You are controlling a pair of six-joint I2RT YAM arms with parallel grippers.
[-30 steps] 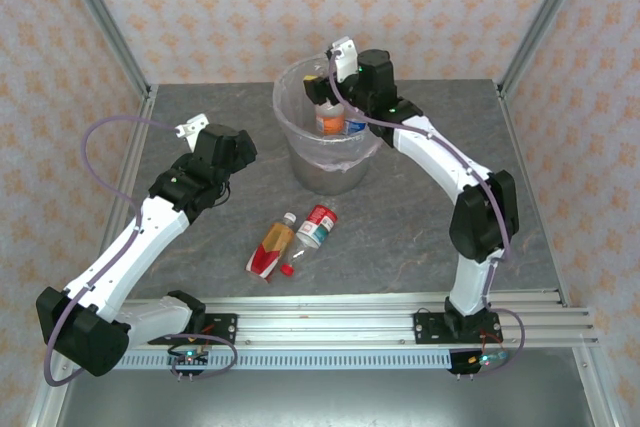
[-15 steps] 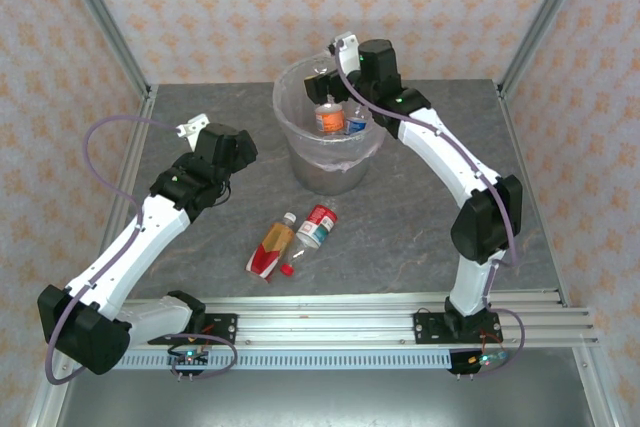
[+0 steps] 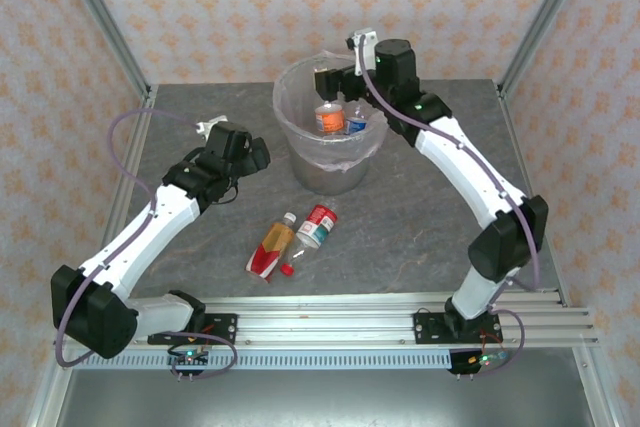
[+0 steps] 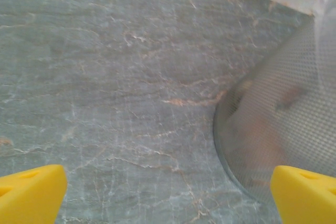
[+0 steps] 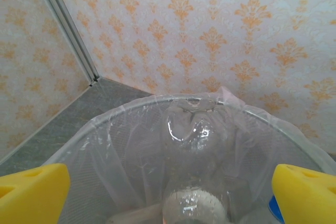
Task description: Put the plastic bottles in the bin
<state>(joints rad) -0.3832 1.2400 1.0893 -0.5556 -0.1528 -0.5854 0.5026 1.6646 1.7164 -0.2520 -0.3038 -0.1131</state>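
Flowery walls (image 3: pixel 250 7) stand round a gray table (image 3: pixel 430 217). Near its back edge sits the bin (image 3: pixel 325 175), with bottles (image 3: pixel 332 120) inside. The right gripper (image 3: pixel 325 77) has risen a little, still over the bin's opening, jaws wide apart and empty, so its bottle looks dropped in. The left gripper (image 3: pixel 260 157), jaws apart too, has swung nearer the bin. Two more bottles (image 3: pixel 272 247) lie near the front edge, waiting.

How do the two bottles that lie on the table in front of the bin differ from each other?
The yellow-and-red bottle looks slightly shorter; the red-labelled bottle looks slightly longer. Colour covers most of the yellow-and-red bottle, but only the far half of the red-labelled bottle. Both lie on their sides on the table, side by side, outside the bin.
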